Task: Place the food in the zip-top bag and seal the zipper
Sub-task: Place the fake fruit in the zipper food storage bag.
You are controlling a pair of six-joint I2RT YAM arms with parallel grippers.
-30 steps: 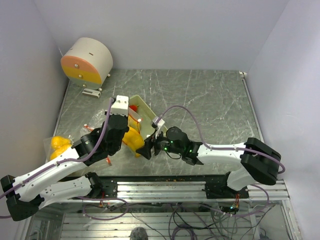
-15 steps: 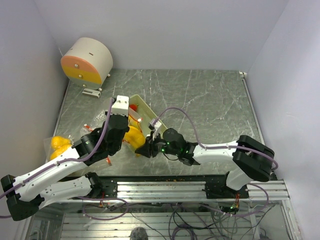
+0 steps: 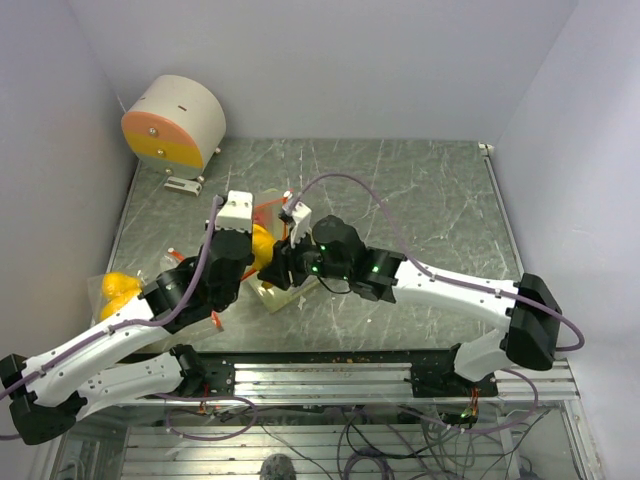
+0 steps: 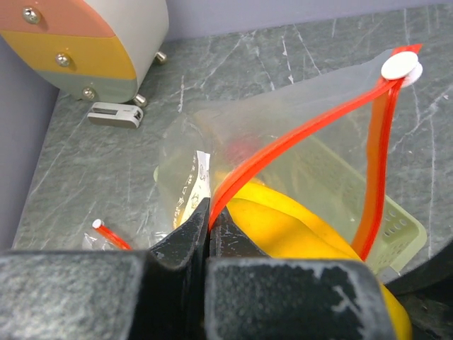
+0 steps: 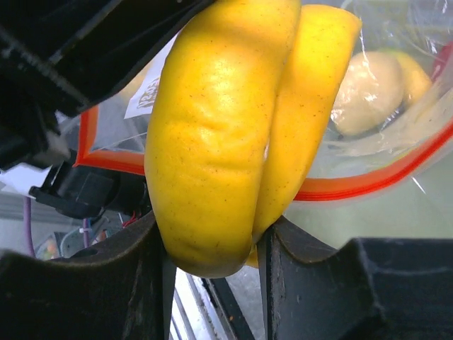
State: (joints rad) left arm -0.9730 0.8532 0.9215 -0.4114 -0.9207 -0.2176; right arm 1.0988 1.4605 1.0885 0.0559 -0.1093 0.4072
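Pinches zipper (image 4: 283, 152) in shut left jaws so bag (image 4: 283, 106) mouth stands open; clamps banana (image 5: 212, 127) in right jaws at that mouth, ready to push in.

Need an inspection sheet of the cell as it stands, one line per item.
Surface: grey marbled table.
Job's things: zip-top bag open, zipper unsealed; toy banana at its mouth; yellow fruit at table's left edge; pale green tray seen through the bag.
Clutter: cream drum with pink-orange face.
Grippers: left gripper shut on zipper; right gripper shut on toy banana.
Cables: purple cable arcs over right arm.
Surroundings: white walls.
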